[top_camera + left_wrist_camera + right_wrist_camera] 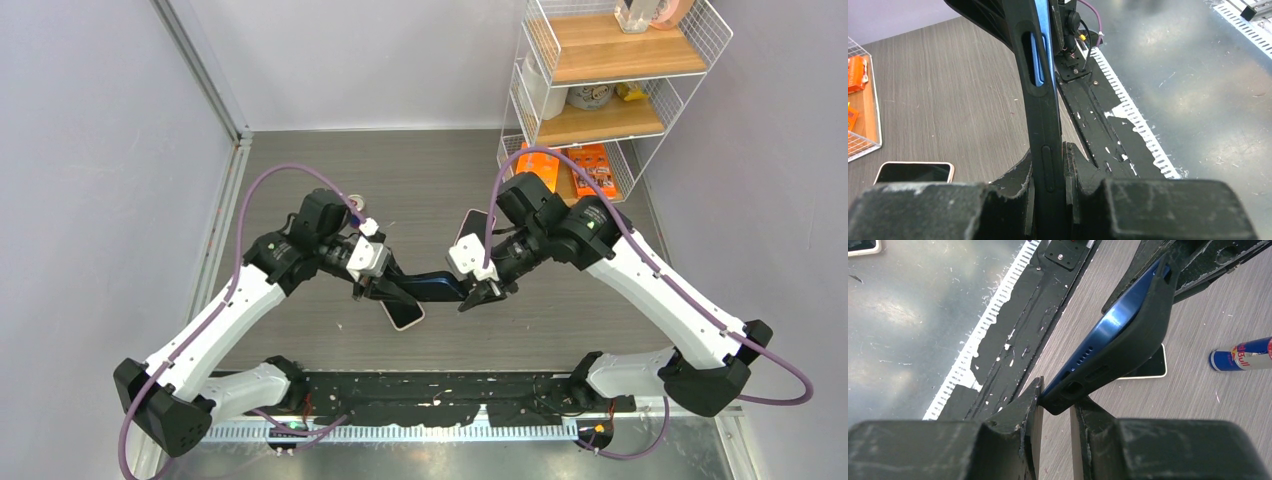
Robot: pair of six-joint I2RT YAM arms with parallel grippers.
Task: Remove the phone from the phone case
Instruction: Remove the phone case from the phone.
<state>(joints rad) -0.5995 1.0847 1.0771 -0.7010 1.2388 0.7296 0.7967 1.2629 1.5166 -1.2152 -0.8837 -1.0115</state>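
Hung in mid-air over the table's middle: blue phone [1113, 320] inside black phone case [1045, 125]. Clamped along one long edge by left gripper [1048, 160], pinched at the port-end corner by right gripper [1057, 400]. Looked light, stiff, slick; case rubbery, likely best peeled at a corner. Open room around; spare phone [403, 313] lay just beneath.

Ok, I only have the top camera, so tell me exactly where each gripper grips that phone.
Observer: Left gripper is shut on the phone case, clamping across one long side edge.
Operator: Now the right one.
Observer: Right gripper pinches the case's bottom corner, beside the port cut-outs.
Operator: Report whether the phone is out at all.
Observer: At that corner the blue phone shows its speaker holes above the case lip. It looks partly lifted.
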